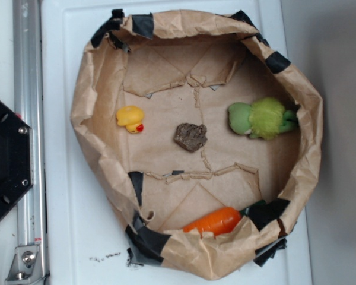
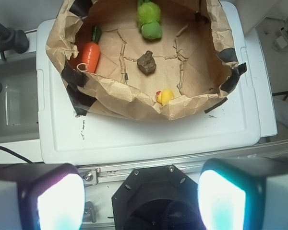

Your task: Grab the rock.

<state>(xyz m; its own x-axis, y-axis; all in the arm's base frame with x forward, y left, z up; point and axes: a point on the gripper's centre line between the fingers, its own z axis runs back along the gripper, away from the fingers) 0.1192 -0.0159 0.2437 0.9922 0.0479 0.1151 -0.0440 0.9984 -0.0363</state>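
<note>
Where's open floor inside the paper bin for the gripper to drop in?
Free: floor between rock and carrot, and the far stretch beyond duck and green plush. Tighter: the middle row, duck–rock–plush. Carrot sits against the paper wall.

Exterior straight overhead, close; wrist higher, perhaps tilted; both sharing the paper bin [image 1: 89, 119] [image 2: 110, 93].

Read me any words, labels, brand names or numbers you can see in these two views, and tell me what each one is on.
None: no readable text in either view.
The rock, yellow duck, green plush and orange carrot carry no lettering.
The brown paper liner and its black tape are unprinted.
The dark specks on the white lid are marks, not letters.
</note>
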